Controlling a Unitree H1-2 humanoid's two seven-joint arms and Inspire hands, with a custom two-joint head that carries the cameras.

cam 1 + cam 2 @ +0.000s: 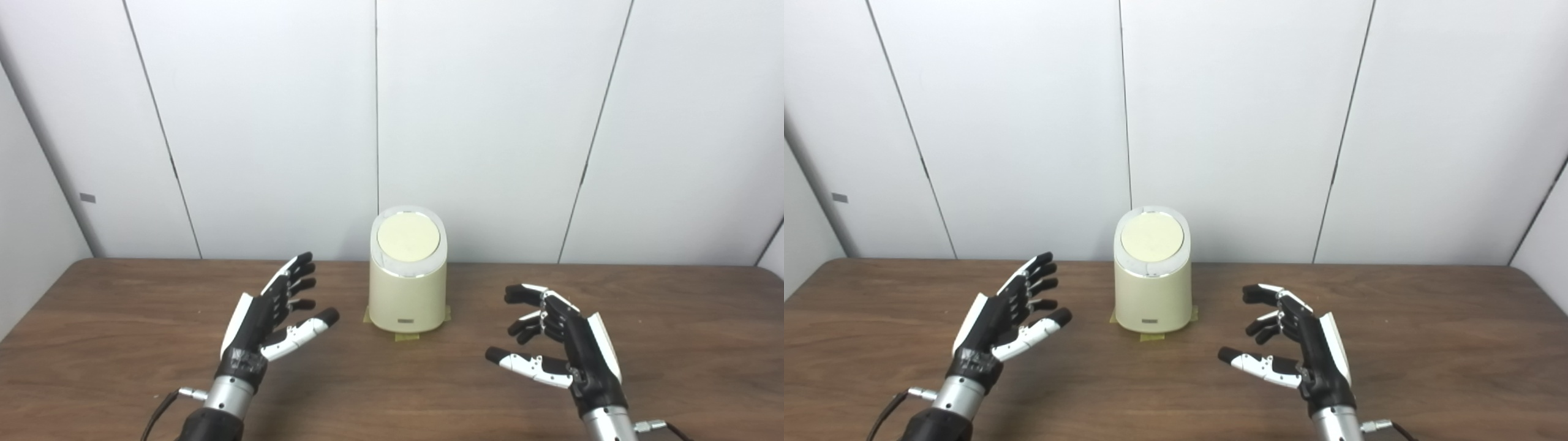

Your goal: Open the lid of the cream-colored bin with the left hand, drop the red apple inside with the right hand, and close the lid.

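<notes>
- Dark wood-grain table (122, 343); white panelled wall (490, 122) behind.
- Left hand (263, 318): palm inward, fingers spread, holding nothing, left of bin.
- Cream-colored bin (407, 294): table centre, near the back edge, lid (408, 237) shut.
- Right hand (563, 343): fingers loosely curled apart, empty, right of bin.

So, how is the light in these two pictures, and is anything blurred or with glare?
Left eye view: soft, even light; the bin and both open hands, left hand and right hand, are fairly sharp, with only faint shadows on the table. Right eye view: the same, with no strong glare, just a slight sheen on the lid.
</notes>
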